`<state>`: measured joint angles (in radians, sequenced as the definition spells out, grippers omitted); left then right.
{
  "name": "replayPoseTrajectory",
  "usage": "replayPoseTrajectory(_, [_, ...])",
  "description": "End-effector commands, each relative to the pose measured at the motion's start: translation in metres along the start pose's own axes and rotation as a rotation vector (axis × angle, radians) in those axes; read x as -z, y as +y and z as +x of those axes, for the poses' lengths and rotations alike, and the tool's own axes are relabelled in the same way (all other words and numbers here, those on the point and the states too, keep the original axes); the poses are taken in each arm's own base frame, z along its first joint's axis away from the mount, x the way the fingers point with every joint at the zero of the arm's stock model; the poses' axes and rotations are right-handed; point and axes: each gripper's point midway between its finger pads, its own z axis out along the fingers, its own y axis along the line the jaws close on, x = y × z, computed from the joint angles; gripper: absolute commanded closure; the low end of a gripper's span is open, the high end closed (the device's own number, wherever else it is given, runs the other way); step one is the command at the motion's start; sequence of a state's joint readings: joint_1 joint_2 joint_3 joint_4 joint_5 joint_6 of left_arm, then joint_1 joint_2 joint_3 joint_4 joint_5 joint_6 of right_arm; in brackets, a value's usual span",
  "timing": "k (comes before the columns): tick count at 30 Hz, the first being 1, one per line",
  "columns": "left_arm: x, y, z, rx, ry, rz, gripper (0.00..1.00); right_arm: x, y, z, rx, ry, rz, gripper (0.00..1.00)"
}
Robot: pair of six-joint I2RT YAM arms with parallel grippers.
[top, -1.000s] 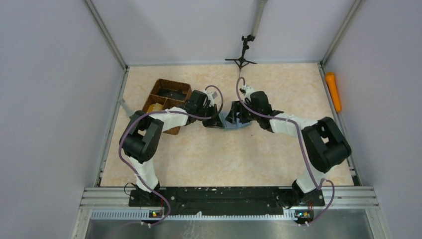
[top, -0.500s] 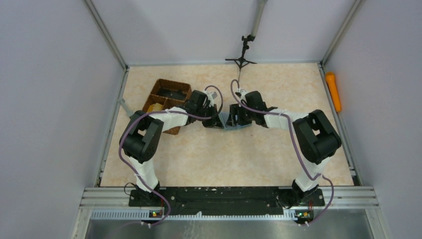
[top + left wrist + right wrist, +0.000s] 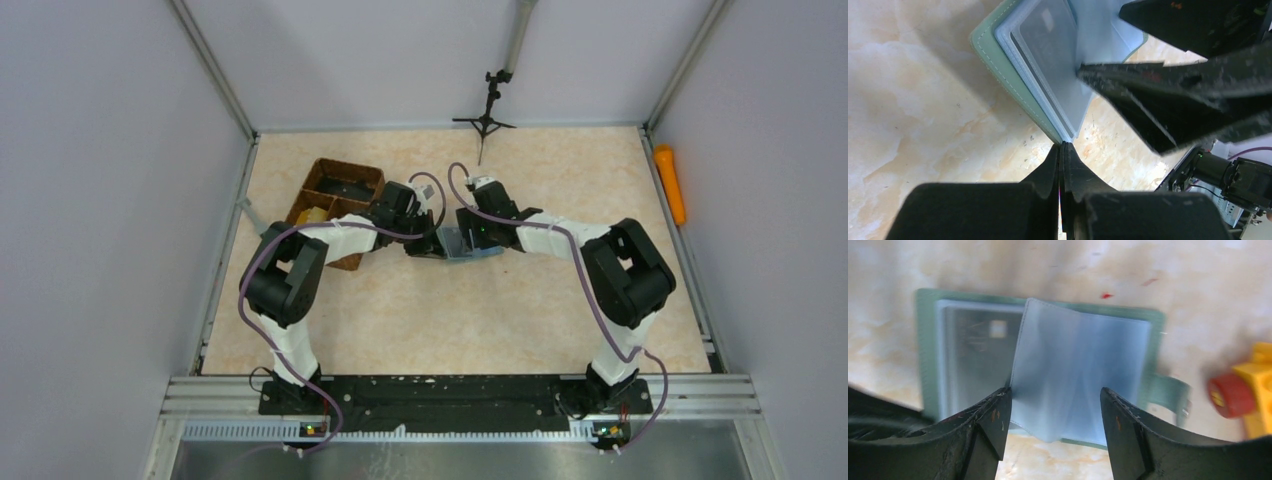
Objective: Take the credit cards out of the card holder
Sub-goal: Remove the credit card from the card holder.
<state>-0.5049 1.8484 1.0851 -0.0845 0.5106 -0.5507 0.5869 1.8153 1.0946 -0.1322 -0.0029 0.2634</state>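
Card holder [image 3: 1048, 365] lies open at table [image 3: 400, 310] centre, light, floppy, slick-sleeved; my left end effector [image 3: 1063, 150], pressed together, sits at its corner, my right end effector [image 3: 1054, 392] hangs spread over the pages, and the stiff credit card [image 3: 975, 347] in the 9 o'clock sleeve likely needs an edge pinch.

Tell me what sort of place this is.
Probably a lab test cell: plain grey walls enclose the table, the left arm and right arm bolted to a metal rail, a small black stand at the far edge.
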Motion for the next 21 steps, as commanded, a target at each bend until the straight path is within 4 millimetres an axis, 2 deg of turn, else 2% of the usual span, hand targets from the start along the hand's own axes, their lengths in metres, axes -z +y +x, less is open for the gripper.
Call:
replayPoseTrajectory(1, [0.004,-0.016,-0.015,-0.042,-0.041,0.053,1.0,0.008,-0.055,0.006,0.008,0.019,0.33,0.34])
replayPoseTrajectory(6, [0.005,-0.016,-0.015,-0.041,-0.042,0.05,1.0,0.033,-0.084,-0.007,-0.078,-0.073,0.471,0.35])
replayPoseTrajectory(12, [0.005,-0.016,-0.015,-0.042,-0.043,0.053,1.0,0.073,-0.105,-0.028,-0.226,-0.256,0.437,0.36])
replayPoseTrajectory(15, [0.005,-0.016,-0.015,-0.041,-0.042,0.053,1.0,0.085,-0.089,-0.039,-0.214,-0.338,0.324,0.36])
replayPoseTrajectory(17, [0.005,-0.016,-0.016,-0.042,-0.044,0.051,1.0,0.088,-0.066,-0.049,-0.177,-0.389,0.183,0.36])
replayPoseTrajectory(21, [0.004,-0.015,-0.015,-0.04,-0.04,0.05,1.0,0.084,-0.015,-0.053,-0.089,-0.394,-0.107,0.36])
